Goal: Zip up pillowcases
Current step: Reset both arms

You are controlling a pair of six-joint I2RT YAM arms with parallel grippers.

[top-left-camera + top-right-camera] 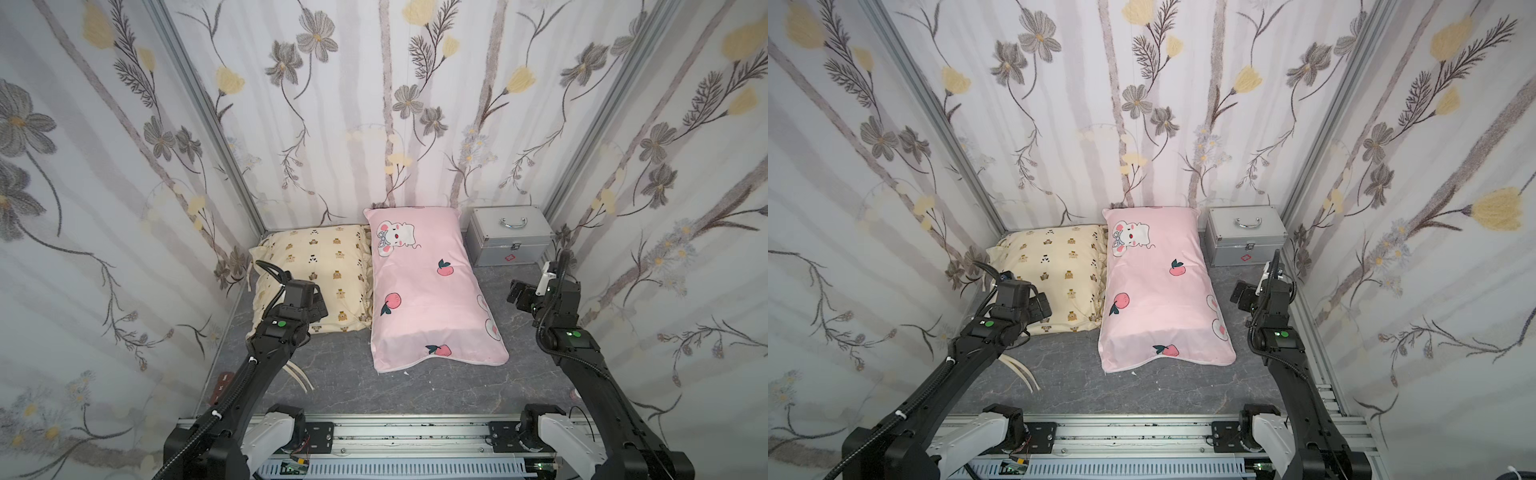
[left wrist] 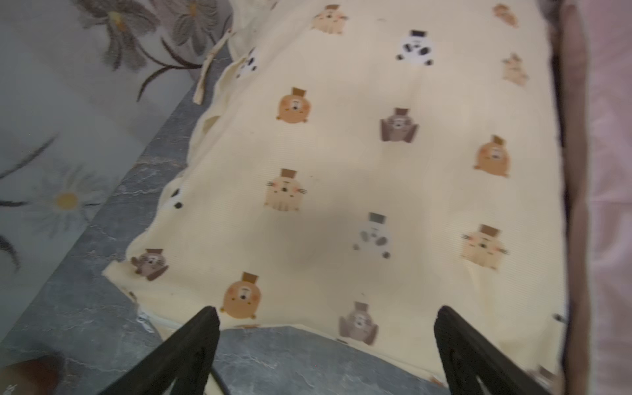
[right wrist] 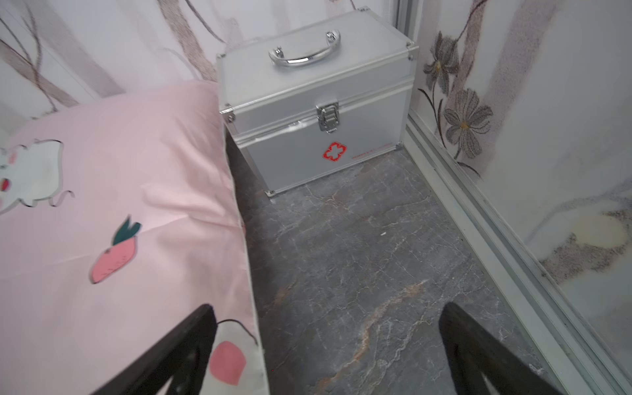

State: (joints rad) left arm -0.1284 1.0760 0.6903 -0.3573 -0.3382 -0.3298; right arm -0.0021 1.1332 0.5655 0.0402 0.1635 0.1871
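Snugly abutting lie a glossy pink pillowcase and frilled cream pillowcase; left fingers and right fingers gape empty.

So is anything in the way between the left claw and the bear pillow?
No, nothing visible. The left gripper hangs open right above the near edge of the cream bear pillowcase, with nothing showing between them.

on the grey marbled tabletop the cream pillowcase with small bears lies touching the longer pink pillowcase, a silver case stands in the far right corner, the left gripper hangs over the cream one's near edge, and the right gripper hangs above bare tabletop beside the pink one.
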